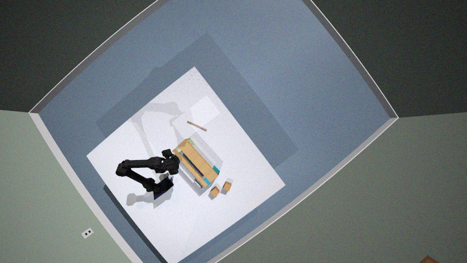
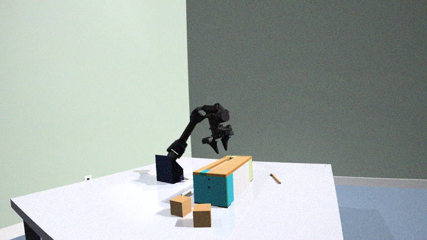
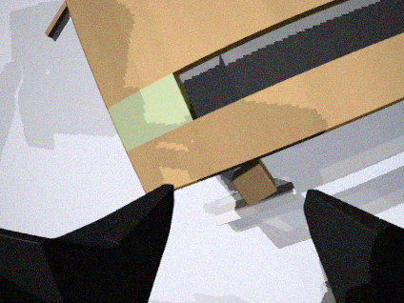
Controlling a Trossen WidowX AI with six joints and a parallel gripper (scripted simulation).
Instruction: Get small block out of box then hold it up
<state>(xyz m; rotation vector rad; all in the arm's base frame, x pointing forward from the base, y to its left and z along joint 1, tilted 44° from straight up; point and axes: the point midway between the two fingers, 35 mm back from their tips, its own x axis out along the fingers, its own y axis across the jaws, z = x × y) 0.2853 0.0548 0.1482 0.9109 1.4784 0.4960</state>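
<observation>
Block (image 3: 254,181), a small tan cube, lies beside the wood-topped box (image 3: 210,26); the half-open black pincer (image 3: 238,235) holds nothing.

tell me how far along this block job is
Done: unclear; the small block shows low beside the box's green end, maybe out on the table. In hand: the pincer hangs open, empty, above that end. Left: grasp the block, lift it, hold it still away from the box.

The white table (image 2: 109,231) is being occupied at frame centre by the box (image 2: 223,180), two cubes (image 2: 180,205), a stick (image 2: 275,178) and the arm's base (image 2: 167,168).
</observation>
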